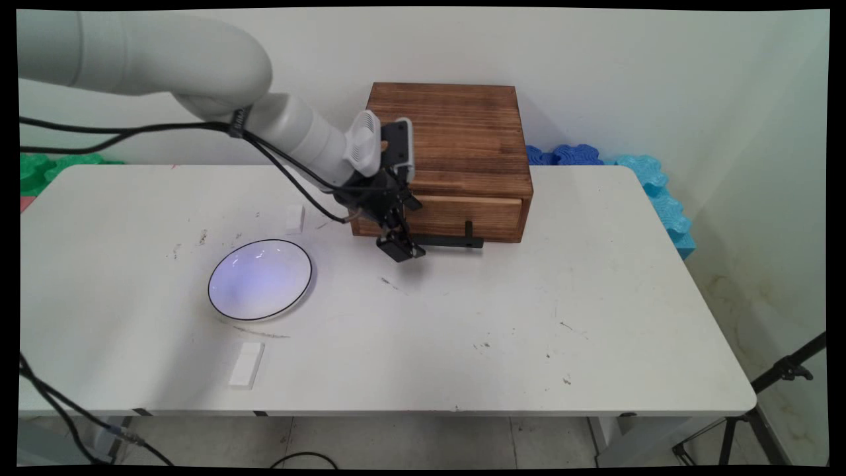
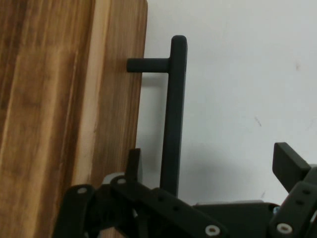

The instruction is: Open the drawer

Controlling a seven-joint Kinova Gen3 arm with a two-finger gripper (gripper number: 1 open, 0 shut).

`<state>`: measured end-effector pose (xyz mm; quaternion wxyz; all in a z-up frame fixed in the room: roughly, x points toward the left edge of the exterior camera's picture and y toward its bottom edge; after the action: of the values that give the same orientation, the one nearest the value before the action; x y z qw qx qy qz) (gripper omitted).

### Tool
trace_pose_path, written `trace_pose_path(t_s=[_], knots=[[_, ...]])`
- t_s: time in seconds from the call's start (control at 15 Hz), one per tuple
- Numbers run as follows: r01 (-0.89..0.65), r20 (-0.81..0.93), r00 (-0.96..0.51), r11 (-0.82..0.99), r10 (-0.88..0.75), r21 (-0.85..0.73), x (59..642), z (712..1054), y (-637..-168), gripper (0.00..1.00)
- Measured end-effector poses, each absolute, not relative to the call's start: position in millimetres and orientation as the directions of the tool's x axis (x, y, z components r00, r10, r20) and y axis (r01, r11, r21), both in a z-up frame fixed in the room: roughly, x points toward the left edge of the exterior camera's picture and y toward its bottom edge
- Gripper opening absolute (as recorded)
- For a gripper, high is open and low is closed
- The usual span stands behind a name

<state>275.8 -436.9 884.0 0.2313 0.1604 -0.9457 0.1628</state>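
At the frame's centre, the gripper [image 1: 400, 246], its jaws spread wide, straddles the near end of the black bar handle [image 2: 173, 119] on the wooden drawer box [image 1: 456, 152], whose handle looks rigid, slim and easy to clasp mid-bar, with a white plate [image 1: 260, 280] lower left.

White plate [image 1: 260, 280], two white blocks [image 1: 246, 365] [image 1: 295, 219], coloured foam behind table [image 1: 462, 344].

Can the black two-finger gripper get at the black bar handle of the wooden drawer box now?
Probably yes: the black two-finger gripper is open, its fingers either side of the black bar handle of the wooden drawer box; nothing lies between.
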Motion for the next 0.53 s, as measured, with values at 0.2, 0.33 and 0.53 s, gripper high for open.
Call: trace_pose_path(t_s=[0.2, 0.33, 0.53], knots=[[-0.374, 0.478, -0.848, 0.897, -0.228, -0.235, 266.8, 869.6, -442.8, 1.00], [-0.373, 0.471, -0.851, 0.897, -0.230, -0.236, 261.9, 861.3, -446.2, 1.00], [-0.373, 0.462, -0.855, 0.898, -0.235, -0.233, 255.6, 849.0, -450.3, 1.00]])
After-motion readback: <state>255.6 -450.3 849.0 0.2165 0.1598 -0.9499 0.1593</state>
